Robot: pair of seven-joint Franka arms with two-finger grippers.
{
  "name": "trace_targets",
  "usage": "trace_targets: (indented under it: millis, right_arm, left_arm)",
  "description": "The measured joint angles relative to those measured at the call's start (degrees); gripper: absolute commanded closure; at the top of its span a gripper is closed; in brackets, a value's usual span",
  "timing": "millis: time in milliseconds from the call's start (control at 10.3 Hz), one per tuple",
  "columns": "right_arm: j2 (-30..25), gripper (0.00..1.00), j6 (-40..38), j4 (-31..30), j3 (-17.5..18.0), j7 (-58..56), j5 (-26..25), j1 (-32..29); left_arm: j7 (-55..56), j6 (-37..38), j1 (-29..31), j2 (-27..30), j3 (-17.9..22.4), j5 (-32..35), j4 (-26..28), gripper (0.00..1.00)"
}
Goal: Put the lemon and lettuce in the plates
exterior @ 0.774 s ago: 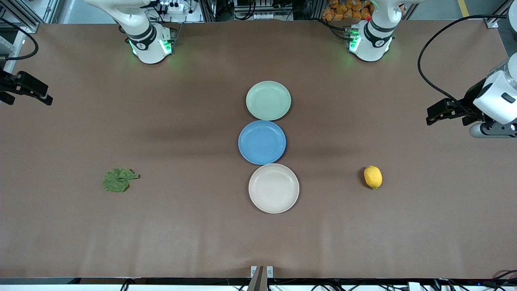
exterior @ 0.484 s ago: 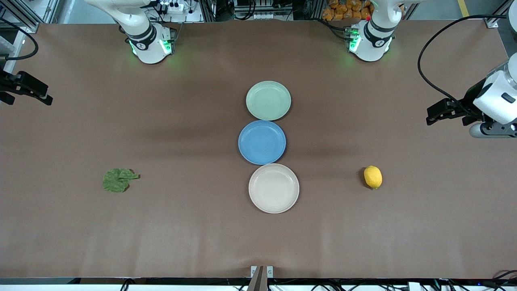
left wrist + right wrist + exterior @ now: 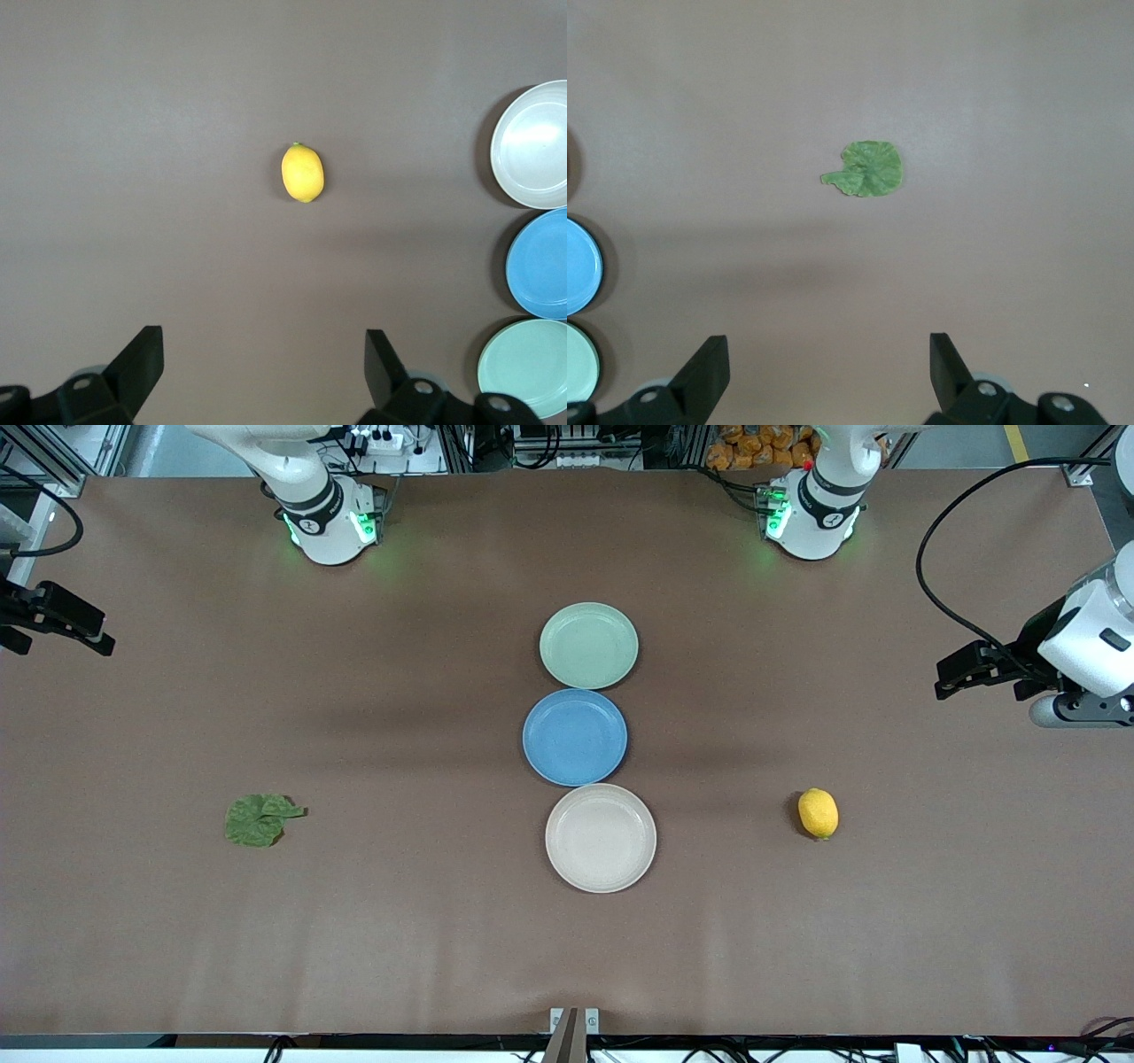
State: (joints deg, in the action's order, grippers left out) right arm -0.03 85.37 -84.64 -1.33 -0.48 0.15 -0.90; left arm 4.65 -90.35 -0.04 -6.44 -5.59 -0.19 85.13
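Nothing is held yet: the left gripper [image 3: 257, 372] is spread wide, high over the table [image 3: 425, 939] at the left arm's end, and the right gripper [image 3: 824, 372] is likewise spread wide at the right arm's end. The lemon [image 3: 818, 813] could be rolled away if it were pinched off-centre, given its rounded shape. The lettuce [image 3: 260, 820] lies flat on the table, so it could be missed or crumpled by fingers scraping the surface. An item could also be dropped wrongly into the blue plate [image 3: 575, 737], which is wedged touching between the mint green plate [image 3: 589, 646] and the cream plate [image 3: 601, 838]. One lemon, one lettuce leaf and three plates are counted.
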Motion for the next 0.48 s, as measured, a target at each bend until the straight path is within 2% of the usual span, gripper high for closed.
trace_targets:
  millis: [484]
  right_arm:
    - [0.0,0.0,0.0,0.0,0.0,0.0,0.0,0.0]
  left_arm:
    - [0.0,-0.4,0.0,-2.0,0.0,0.0,0.2,0.0]
